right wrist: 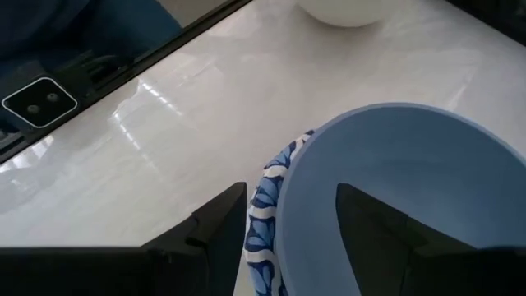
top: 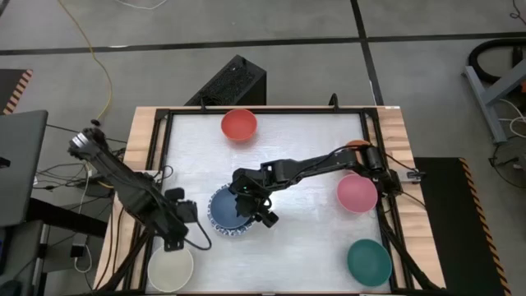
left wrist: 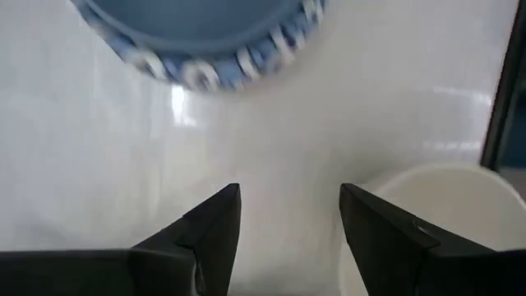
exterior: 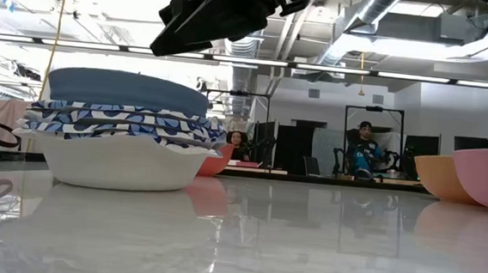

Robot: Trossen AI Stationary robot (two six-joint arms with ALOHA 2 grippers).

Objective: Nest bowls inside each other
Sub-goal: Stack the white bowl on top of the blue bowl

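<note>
The stack of bowls (top: 228,212) stands left of centre on the white surface (top: 296,247), the patterned white bowls nested one inside another with the dark blue bowl (exterior: 127,89) seated on top; gathering them in one spot gives a single base that the loose bowls can be added to. The right claw (top: 251,201) hovers over the stack's rim, its fingers apart and holding nothing, astride the blue bowl's edge in the right wrist view, which suggests a release just made. The right arm reaches in from the right side, stretched across the surface with the wrist bent downward. The left claw (top: 182,211) is moving just beside the stack, fingers apart and empty, near the cream bowl (top: 171,269). Still loose are the red bowl (top: 239,124), the pink bowl (top: 357,193), the orange bowl (exterior: 441,177) and the teal bowl (top: 369,261), set well apart around the edges.
</note>
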